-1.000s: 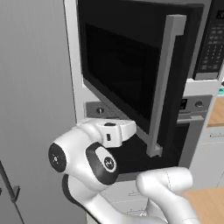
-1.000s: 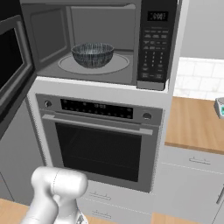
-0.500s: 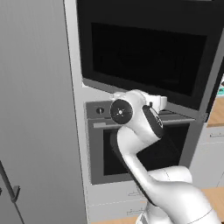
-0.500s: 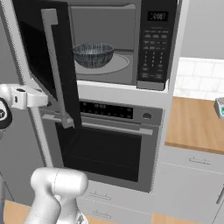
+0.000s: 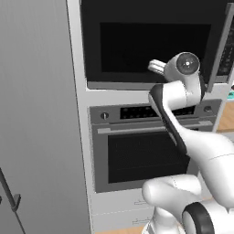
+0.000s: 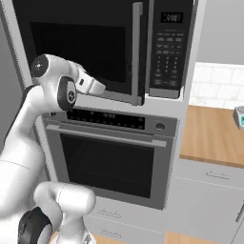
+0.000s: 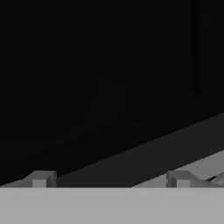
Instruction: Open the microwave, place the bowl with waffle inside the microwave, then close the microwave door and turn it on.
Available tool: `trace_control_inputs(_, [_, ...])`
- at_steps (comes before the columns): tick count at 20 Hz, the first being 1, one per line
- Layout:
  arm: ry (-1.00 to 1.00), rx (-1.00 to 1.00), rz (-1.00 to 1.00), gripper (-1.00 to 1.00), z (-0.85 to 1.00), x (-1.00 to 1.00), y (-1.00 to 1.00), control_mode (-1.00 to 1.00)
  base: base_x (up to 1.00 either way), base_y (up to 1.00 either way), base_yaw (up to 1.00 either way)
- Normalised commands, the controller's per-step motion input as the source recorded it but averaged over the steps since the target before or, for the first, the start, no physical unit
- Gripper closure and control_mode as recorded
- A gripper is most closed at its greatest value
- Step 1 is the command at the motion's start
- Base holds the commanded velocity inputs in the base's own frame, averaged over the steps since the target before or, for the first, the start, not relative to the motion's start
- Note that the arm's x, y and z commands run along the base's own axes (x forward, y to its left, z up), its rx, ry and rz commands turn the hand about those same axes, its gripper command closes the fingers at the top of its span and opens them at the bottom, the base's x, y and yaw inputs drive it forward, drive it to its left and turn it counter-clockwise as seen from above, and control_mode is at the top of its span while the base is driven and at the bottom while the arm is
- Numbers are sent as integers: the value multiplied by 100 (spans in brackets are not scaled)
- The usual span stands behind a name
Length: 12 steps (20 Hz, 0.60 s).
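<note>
The black microwave (image 6: 109, 47) sits in the wall above the oven. The microwave door (image 6: 76, 45) is nearly shut but still a little ajar, with the grey bar handle (image 6: 137, 52) next to the keypad (image 6: 167, 47). My gripper (image 6: 97, 88) rests against the door's lower part (image 5: 155, 67). In the hand view the dark door (image 7: 109, 78) is right in front of the open gripper (image 7: 109, 181), whose fingertips (image 7: 41, 179) stand wide apart with nothing between them. The bowl and the waffle are hidden behind the door.
The silver oven (image 6: 109, 162) with its horizontal handle is directly under the microwave. A tall grey cabinet (image 5: 36, 114) stands to the left. A wooden counter (image 6: 214, 138) runs to the right, with a small object (image 6: 239, 116) at its far edge.
The microwave door has swung from wide open to slightly ajar, and my arm has swept to the right with it. The bowl, seen inside before, is now covered.
</note>
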Motion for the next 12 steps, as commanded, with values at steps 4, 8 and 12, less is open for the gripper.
trace_control_inputs(4, [-25, 26, 30, -100, 0, 94, -99, -100, 0, 0, 0])
trace_control_inputs(8, [-13, 17, 20, -100, 0, 67, -67, -100, 0, 0, 0])
trace_control_inputs(12, [-13, 0, 0, -100, -14, -85, -16, -100, 0, 0, 0])
